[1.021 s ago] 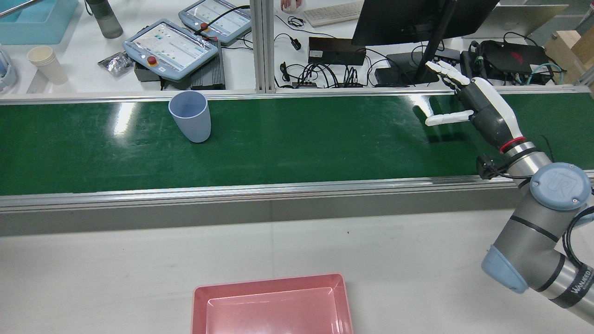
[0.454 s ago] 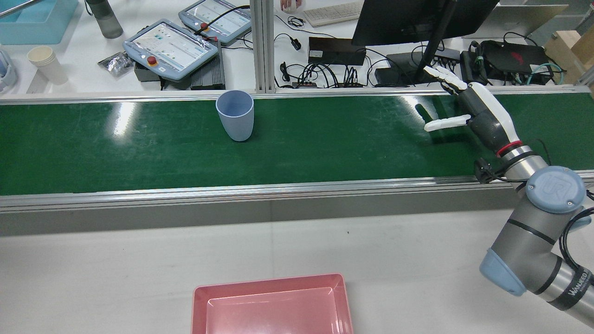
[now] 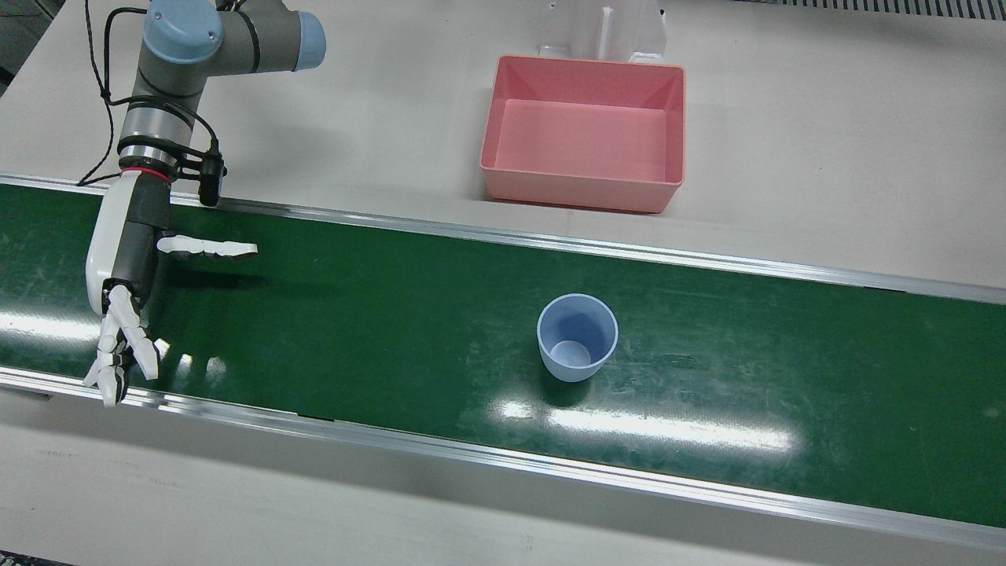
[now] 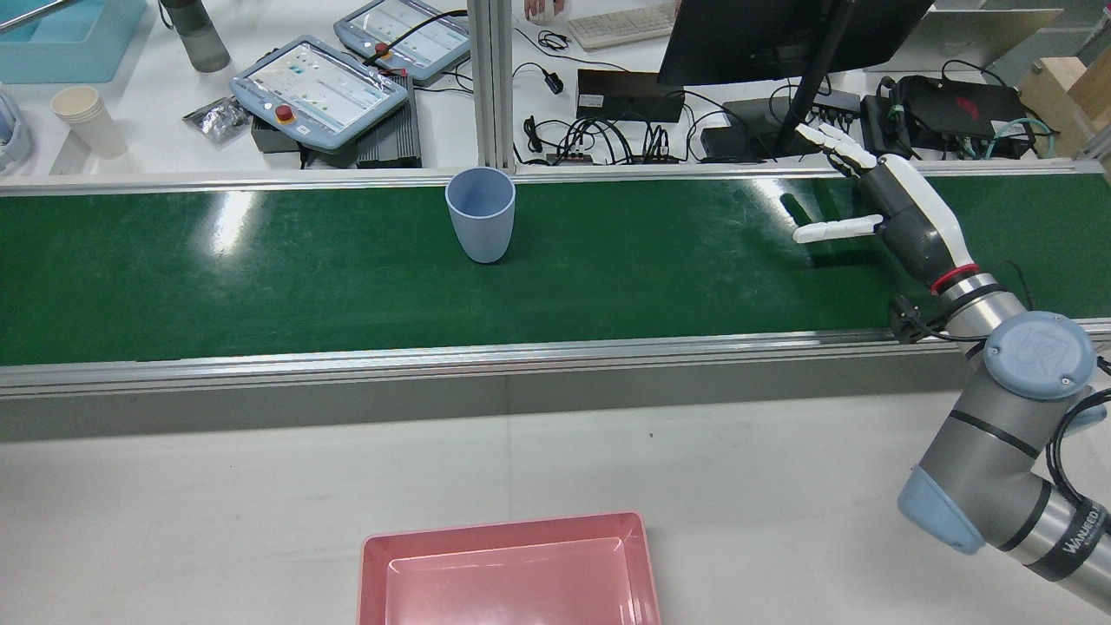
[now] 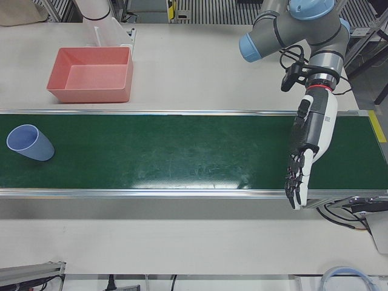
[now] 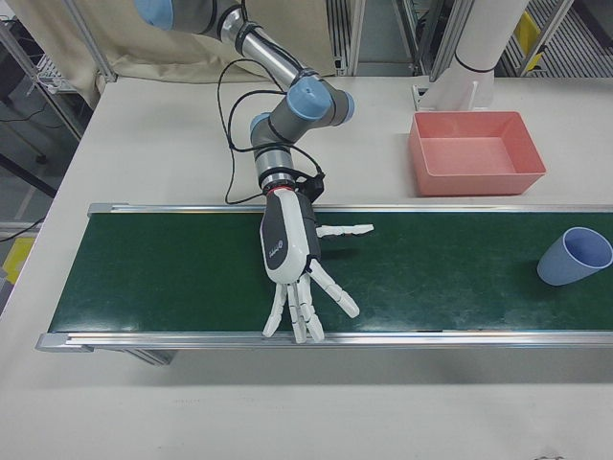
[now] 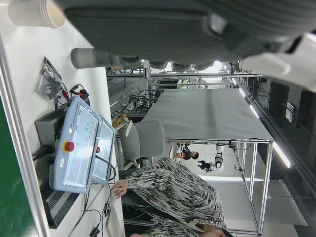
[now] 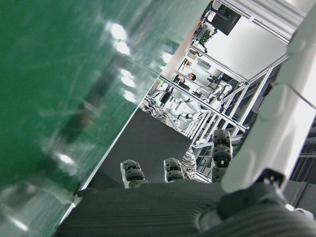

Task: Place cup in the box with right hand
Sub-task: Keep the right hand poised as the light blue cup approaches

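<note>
Cup [image 4: 480, 213] upright on green belt [image 4: 260, 278], near far edge, now about mid-belt in rear view. Carried rightward by belt over the last second, from well left of centre toward right hand [image 4: 877, 204]. Still well apart from that hand. Right hand low over belt's right end, fingers spread, thumb [image 4: 829, 230] stuck out leftward, holding nothing; barely shifted in the last half second, apparently waiting. Box [image 4: 512, 569] empty on near surface, below centre. Left hand unseen from outside; own camera shows only its underside, state impossible to tell. Likely next: catching cup as it arrives, timing the close.
</note>
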